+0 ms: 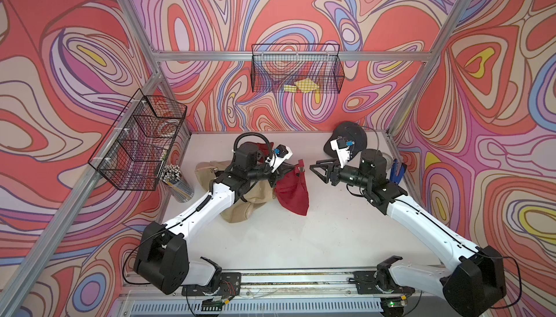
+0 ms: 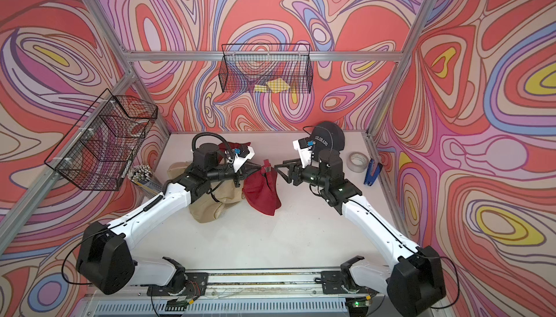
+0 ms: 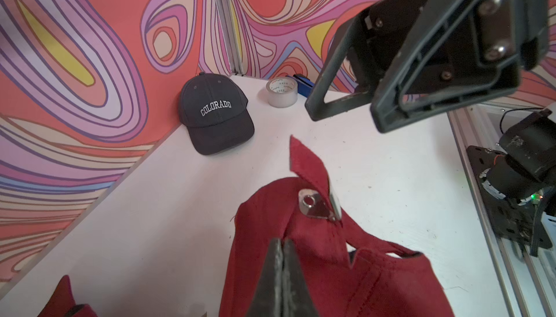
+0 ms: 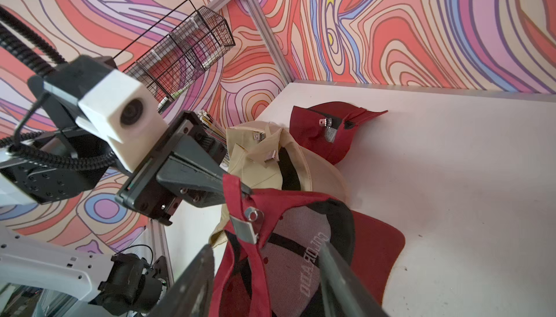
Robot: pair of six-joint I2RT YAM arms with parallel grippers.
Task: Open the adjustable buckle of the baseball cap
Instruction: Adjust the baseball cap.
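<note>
Near edge: both arms reach in from the rail over the white table (image 1: 301, 240).

Mid-table: red baseball cap (image 1: 291, 192) hangs from the left gripper above the table, lining visible in the right wrist view, brim toward the near side. Left gripper (image 3: 282, 241) has its jaws pressed together on the red fabric at the cap's back edge, just beside the metal buckle (image 3: 316, 208). The buckle sits on the back strap, and the strap end (image 3: 304, 162) stands free above it. Cannot tell whether the clasp is latched.

Right gripper (image 3: 347, 116) is just right of the cap, jaws apart, nothing between them, not touching cap or buckle.

Left of the red cap: beige cap (image 1: 240, 204), crumpled, partly under the left arm. Just beyond it lies a second red cap (image 4: 325, 132), with metal strap fittings showing.

Far left: cup of pencils (image 1: 177, 180) at the table's edge, below a wire basket (image 1: 138, 141) on the left wall.

Far right: dark cap (image 2: 328, 139) lettered COLORADO against the back wall, then a tape roll (image 2: 358, 162) and a blue stapler (image 2: 372, 172) near the right edge.

Back wall: second wire basket (image 1: 298, 68) with yellow items (image 1: 302, 86) inside
</note>
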